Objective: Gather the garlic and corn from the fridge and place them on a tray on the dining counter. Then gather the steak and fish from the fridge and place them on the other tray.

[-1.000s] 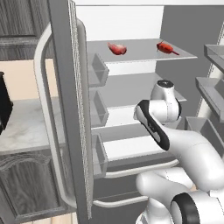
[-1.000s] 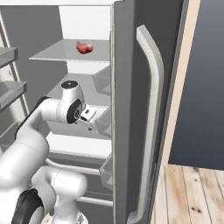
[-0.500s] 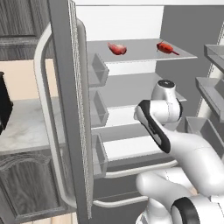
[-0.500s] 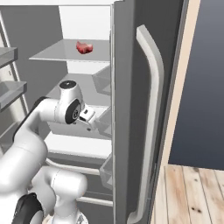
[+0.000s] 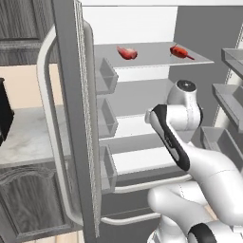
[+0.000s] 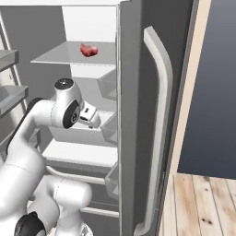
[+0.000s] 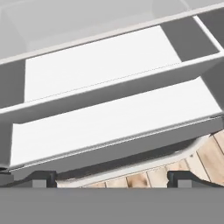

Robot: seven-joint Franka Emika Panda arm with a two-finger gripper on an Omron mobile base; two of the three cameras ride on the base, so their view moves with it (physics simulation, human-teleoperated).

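Inside the tall dark-grey fridge (image 5: 71, 95), seen from the left base camera with its doors swung wide, a small red flat steak (image 5: 127, 52) and a second red piece with a thin tail (image 5: 179, 51) lie well apart on the top shelf, above the white arm's elbow. From the right base camera, the steak (image 6: 89, 50) sits on that same shelf above the arm. Looking along the hand, the gripper (image 7: 111, 178) hangs with its dark tips spread wide and empty over the white lower shelves (image 7: 109, 118).
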